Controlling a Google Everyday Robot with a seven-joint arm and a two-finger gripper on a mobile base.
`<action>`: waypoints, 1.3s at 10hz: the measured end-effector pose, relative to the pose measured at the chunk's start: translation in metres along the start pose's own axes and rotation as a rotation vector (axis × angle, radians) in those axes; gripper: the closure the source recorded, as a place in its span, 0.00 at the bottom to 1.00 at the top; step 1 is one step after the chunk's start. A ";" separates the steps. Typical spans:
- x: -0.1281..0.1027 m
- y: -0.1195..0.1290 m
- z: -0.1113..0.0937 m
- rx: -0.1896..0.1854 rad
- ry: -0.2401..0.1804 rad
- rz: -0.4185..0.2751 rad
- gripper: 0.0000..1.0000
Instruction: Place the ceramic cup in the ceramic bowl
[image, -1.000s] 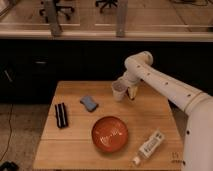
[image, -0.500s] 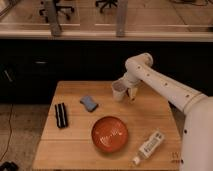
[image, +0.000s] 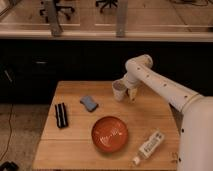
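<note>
Five items were logged on one wooden table (image: 75, 146), with one robot arm (image: 161, 88) reaching over it from the right.

1. Ceramic cup (image: 119, 90): small, white, upright, mouth up. It stood at the far side of the table, right of centre and well apart from the bowl.
2. Ceramic bowl (image: 109, 133): wide, shallow, orange-red, with pale marks inside. It sat near the front edge around the middle and held nothing.
3. Blue pad (image: 89, 103): soft-looking, lying flat between the cup and the black item, left of the cup and touching neither.
4. Black oblong item (image: 61, 115): lying flat near the left edge, its long side running front to back.
5. White bottle (image: 150, 145): lying on its side at the front right corner, just beside the bowl, cap end toward the front.

Gripper (image: 128, 93): low over the far side of the table, right against the cup's right side, pointing down. Whether it was spread or clamped on the cup could not be made out. The cup's base appeared to rest on the tabletop.
</note>
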 end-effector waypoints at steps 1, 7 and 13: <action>0.000 -0.001 0.002 0.001 -0.002 -0.002 0.46; 0.002 -0.005 -0.001 0.011 0.000 -0.004 0.95; -0.009 -0.001 -0.046 0.038 -0.006 -0.017 0.95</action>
